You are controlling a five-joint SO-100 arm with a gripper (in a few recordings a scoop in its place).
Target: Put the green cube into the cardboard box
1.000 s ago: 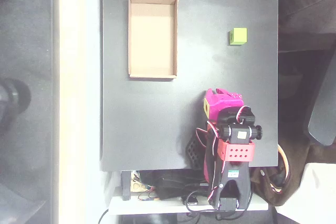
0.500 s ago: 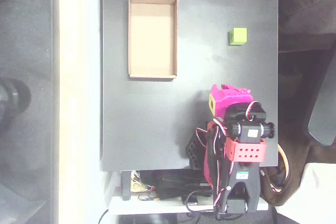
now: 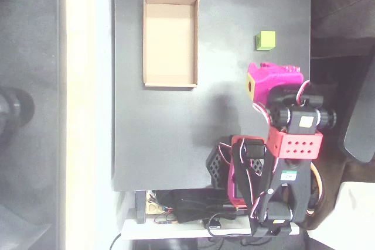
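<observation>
In the overhead view the small lime green cube (image 3: pixel 265 40) sits on the black table near its right edge, towards the back. The tan cardboard box (image 3: pixel 170 39) lies at the back left with nothing in it, its long side running front to back. My magenta gripper (image 3: pixel 272 69) hangs just in front of the cube, a short gap away and slightly to its right, pointing towards it. From above the fingers are hidden under the magenta body, so their opening does not show. Nothing shows in the gripper.
The black table (image 3: pixel 176 139) ends just right of the cube. The arm's red and black base (image 3: pixel 258 168) stands at the front right edge with cables behind it. A dark chair part (image 3: pixel 360 127) sits beyond the right edge.
The arm has swung to the right and reached further back, bringing the gripper from the table's front middle to just short of the cube. Cube and box have not moved.
</observation>
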